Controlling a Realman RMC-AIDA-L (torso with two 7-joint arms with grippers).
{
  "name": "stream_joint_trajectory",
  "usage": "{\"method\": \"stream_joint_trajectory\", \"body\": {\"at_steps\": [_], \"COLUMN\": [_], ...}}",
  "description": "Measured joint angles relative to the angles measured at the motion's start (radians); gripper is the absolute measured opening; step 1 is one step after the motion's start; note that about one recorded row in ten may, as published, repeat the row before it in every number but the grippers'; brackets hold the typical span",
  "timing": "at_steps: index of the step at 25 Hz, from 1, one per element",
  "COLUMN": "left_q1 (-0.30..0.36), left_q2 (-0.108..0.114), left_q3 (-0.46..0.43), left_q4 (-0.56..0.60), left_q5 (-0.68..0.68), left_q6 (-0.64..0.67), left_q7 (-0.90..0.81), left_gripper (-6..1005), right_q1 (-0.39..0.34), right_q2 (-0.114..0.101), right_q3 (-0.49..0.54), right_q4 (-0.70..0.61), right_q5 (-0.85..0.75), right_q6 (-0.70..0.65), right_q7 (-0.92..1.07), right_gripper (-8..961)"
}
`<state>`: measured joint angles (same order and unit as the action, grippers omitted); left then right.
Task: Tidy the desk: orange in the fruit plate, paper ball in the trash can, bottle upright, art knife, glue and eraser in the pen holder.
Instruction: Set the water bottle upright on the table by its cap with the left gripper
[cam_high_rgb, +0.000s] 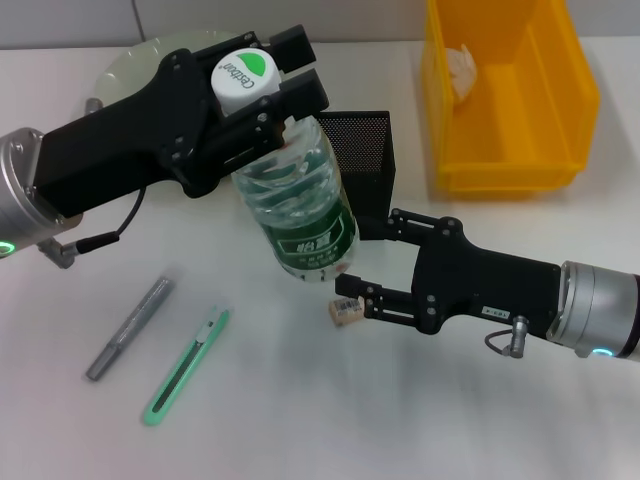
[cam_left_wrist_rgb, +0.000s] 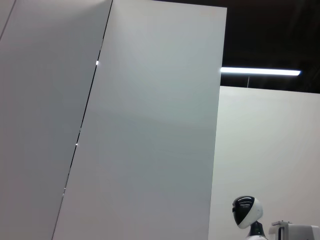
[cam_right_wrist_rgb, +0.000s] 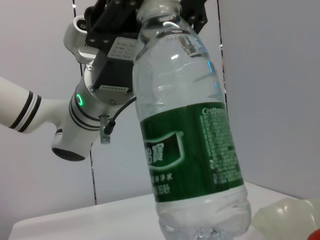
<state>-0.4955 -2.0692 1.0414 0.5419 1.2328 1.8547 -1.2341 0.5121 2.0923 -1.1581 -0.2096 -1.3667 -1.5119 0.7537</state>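
L pincer (cam_high_rgb: 262, 82) is clenched on the bottle (cam_high_rgb: 298, 200) at its neck, just under the white cap (cam_high_rgb: 245, 76), w/ black fingers on either side. Bottle is clear plastic w/ a green label and hangs near upright, slightly tilted, base well clear of the white surface (cam_high_rgb: 300, 400). Right wrist view shows the same bottle (cam_right_wrist_rgb: 190, 130) close up, held from above by the L arm (cam_right_wrist_rgb: 80, 115).

R pincer (cam_high_rgb: 365, 260) sits low by the bottle's base, fingers spread apart and grasping nothing; one finger runs behind the bottle, the other ends beside the eraser (cam_high_rgb: 346, 310). Eraser lies on the surface.

Black mesh pen holder (cam_high_rgb: 365, 160) stands right behind the bottle. Yellow bin (cam_high_rgb: 510, 100) is well apart at the far R, w/ a paper ball (cam_high_rgb: 462, 68) inside. Pale fruit plate (cam_high_rgb: 135, 65) is partly hidden behind the L arm. Near L: green art knife (cam_high_rgb: 185, 366) and a grey pen-like stick (cam_high_rgb: 128, 328) lie side by side, apart.

Left wrist view shows wall panels, a ceiling light and a white-and-black robot figure.
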Motion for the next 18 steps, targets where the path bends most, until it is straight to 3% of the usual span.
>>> {"method": "stream_joint_trajectory", "body": {"at_steps": [9,18], "left_q1": [0.024,0.117], "left_q2": [0.005,0.025], "left_q3": [-0.02,-0.031], "left_q4": [0.028,0.122], "left_q5": [0.002,0.009], "left_q6": [-0.031,-0.231], "left_q7": [0.001,0.031], "left_gripper": [435,434], "right_q1": [-0.009,-0.038], "right_q2": [0.0,0.0], "right_q3": [0.001,0.054], "right_q4": [0.009,0.017], "right_q5": [0.001,0.002], "right_q6": [0.001,0.003], "right_q7": [-0.005,-0.008], "right_gripper": [677,677]}}
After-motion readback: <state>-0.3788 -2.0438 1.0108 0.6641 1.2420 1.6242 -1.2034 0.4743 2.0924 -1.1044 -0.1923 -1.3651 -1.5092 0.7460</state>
